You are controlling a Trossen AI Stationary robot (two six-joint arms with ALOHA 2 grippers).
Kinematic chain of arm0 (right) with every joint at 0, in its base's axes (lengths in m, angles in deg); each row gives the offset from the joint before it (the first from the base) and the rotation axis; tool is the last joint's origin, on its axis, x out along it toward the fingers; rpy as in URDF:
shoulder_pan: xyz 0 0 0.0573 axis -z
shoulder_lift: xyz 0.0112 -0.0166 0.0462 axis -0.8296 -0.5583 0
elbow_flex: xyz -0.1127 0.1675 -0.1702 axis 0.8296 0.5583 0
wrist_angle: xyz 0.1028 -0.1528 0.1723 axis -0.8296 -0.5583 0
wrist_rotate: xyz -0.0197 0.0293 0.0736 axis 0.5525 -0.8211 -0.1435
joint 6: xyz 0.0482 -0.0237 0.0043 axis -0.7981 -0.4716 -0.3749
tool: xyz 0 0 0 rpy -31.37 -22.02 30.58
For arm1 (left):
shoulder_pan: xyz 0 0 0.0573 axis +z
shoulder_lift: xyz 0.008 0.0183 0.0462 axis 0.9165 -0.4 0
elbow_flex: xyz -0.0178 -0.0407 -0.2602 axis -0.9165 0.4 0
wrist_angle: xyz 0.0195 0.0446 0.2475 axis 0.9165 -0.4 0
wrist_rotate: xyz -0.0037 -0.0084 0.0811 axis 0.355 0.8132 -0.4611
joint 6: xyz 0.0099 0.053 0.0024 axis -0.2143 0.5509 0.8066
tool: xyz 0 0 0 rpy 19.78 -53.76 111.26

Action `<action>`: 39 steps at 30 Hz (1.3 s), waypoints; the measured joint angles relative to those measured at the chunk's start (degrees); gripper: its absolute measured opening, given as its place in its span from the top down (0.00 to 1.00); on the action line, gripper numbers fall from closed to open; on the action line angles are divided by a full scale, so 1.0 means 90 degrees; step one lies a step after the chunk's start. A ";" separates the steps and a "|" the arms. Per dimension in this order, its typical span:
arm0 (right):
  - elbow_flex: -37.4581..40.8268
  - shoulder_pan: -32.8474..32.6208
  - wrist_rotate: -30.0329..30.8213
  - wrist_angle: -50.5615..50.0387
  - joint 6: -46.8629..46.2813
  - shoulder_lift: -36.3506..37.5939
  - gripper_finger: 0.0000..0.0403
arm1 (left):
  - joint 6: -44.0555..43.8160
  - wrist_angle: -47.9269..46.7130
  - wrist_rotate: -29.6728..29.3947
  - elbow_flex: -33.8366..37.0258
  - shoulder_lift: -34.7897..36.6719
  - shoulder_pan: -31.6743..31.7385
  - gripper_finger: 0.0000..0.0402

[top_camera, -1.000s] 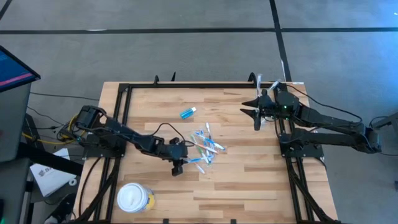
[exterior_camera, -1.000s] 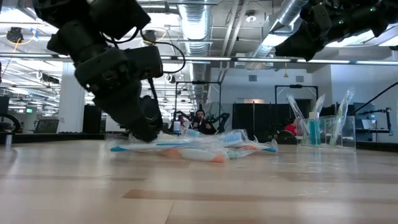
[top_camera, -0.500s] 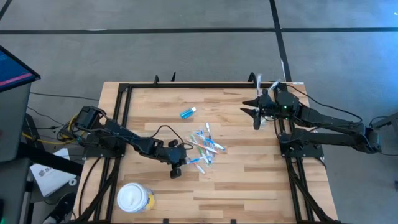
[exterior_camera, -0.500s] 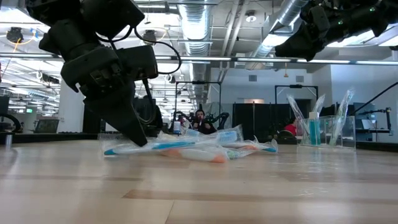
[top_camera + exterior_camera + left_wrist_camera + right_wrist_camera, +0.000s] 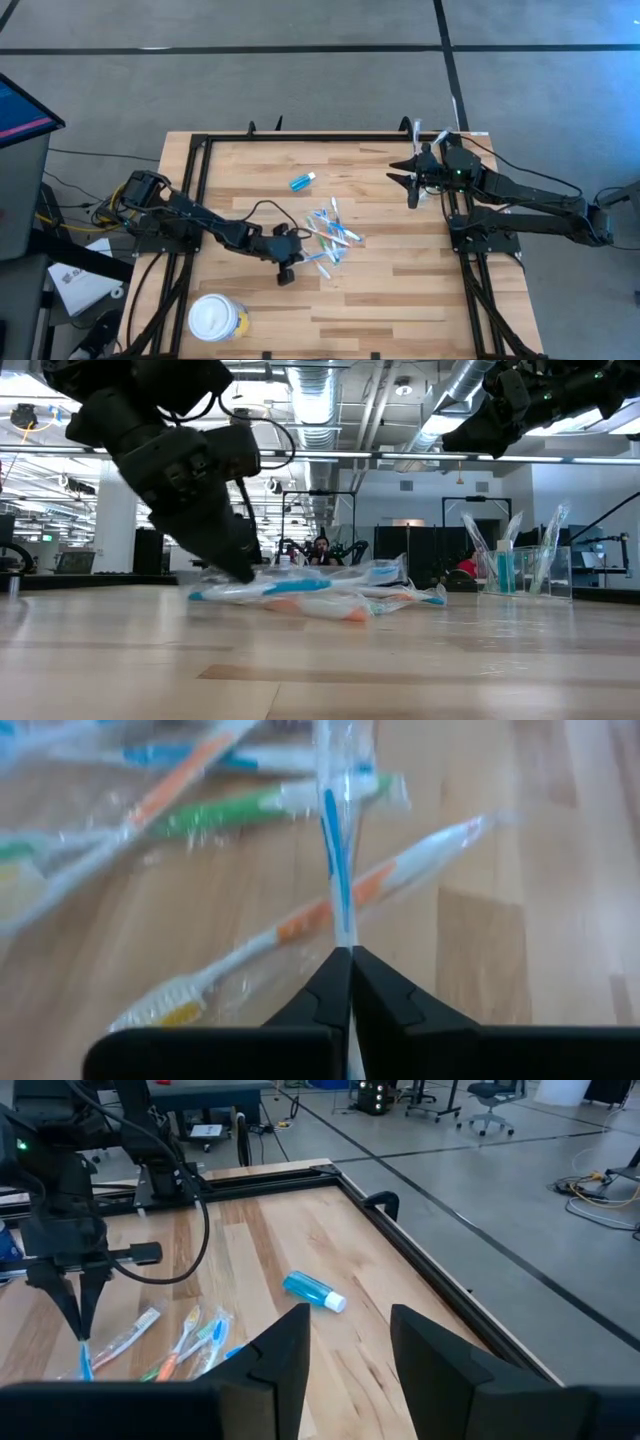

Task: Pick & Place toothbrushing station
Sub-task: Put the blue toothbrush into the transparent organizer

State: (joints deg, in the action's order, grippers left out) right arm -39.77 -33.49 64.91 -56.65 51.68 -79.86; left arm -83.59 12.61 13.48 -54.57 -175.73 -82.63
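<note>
Left tool (image 5: 350, 952) has just clenched: a second ago its fingers stood apart over the near edge of the brush pile (image 5: 328, 238), now they meet on the wrapped handle of one blue-striped brush (image 5: 334, 850). The wrist view shows the thin handle pinched right between the fingertips. Low view: the grabbed brush sits with its gripped end tipped a little up off the counter (image 5: 400, 290), the other brushes loose under and beside it. I read this as the grasp made and the lift just beginning.

Pile lies about centre of the counter; the left tool is at its 8 o'clock edge. Blue tube (image 5: 302, 181) lies apart at 11 o'clock from the pile, untouched. Tumbler (image 5: 524, 570), already bristling with a few brushes, stands at the counter's 2 o'clock corner.

Right tool (image 5: 345, 1342) hangs released, fingers spread and empty, high over that same corner near the tumbler; no change there.

Meaning: one more brush secured, many left in the pile. Risk: crinkly wrappers overlap, so a neighbour may drag along.
</note>
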 joint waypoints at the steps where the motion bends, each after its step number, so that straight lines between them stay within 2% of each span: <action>1: 0.0000 0.0000 -0.0003 0.0000 0.0000 0.0000 0.67 | 0.0060 0.0135 -0.0014 0.0000 0.0000 0.0000 1.00; 6: 0.0000 0.0000 -0.0013 0.0000 0.0000 0.0000 0.67 | 0.0304 0.0732 -0.0288 0.0000 0.0030 0.0024 1.00; 12: 0.0000 -0.0009 -0.0033 -0.0002 0.0000 0.0000 0.67 | 0.0680 0.1402 -0.1072 -0.0003 0.0163 0.0134 1.00; 16: 0.0000 -0.0089 -0.0035 -0.0001 0.0000 -0.0002 0.67 | 0.0995 0.1817 -0.1270 -0.0004 0.0292 0.0279 1.00; 28: 0.0000 -0.0304 -0.0040 0.0046 0.0015 -0.0002 0.67 | 0.2223 0.3733 -0.1207 -0.0002 0.0495 0.0793 1.00; 33: 0.0000 -0.0304 -0.0087 0.0078 0.0009 -0.0002 0.67 | 0.2430 0.4515 -0.0813 -0.0002 0.0495 0.1058 1.00; 39: 0.0000 -0.0304 -0.0657 0.0542 -0.0052 -0.0002 0.67 | 0.2431 0.5392 -0.0189 -0.0002 0.0495 0.1428 1.00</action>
State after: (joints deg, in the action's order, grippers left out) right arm -39.77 -36.23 59.00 -51.78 51.21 -79.88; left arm -61.71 61.14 11.78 -54.59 -171.27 -69.78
